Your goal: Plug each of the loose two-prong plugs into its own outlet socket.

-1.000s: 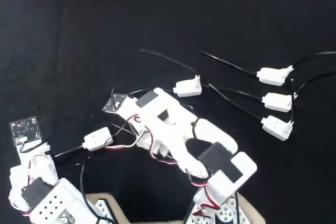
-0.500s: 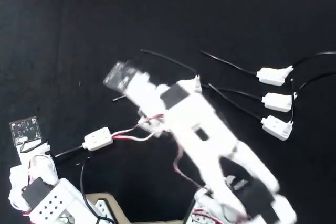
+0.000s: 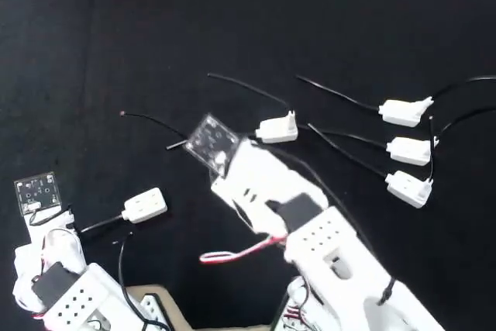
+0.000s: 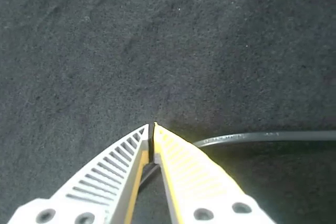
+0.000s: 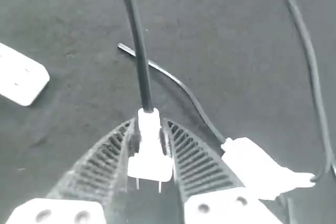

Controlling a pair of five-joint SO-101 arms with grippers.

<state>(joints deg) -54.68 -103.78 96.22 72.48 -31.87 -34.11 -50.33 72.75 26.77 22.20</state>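
My right gripper [image 5: 149,128] is shut on a white two-prong plug [image 5: 149,156], prongs toward the camera, its black cable [image 5: 135,40] running away over the cloth. In the high view the right arm [image 3: 263,184] lies mid-table, and this cable [image 3: 151,122] trails to the left. The loose white outlet socket [image 3: 145,205] [image 5: 18,80] lies to one side of the gripper. On the other side is a socket with a plug in it [image 3: 277,129] [image 5: 260,170]. My left gripper [image 4: 152,127] is shut and empty over the cloth, beside a black cable [image 4: 262,137].
Three more white sockets [image 3: 408,149], each with a plug and cable in it, lie in a column at the right. The left arm's base [image 3: 54,284] stands at the front left corner. Black cloth [image 3: 116,44] covers the table.
The right arm rose from the cloth to the right of the loose socket, swung up-left, then came back toward the centre. Its plug's cable now shows trailing left. The left arm has not moved.
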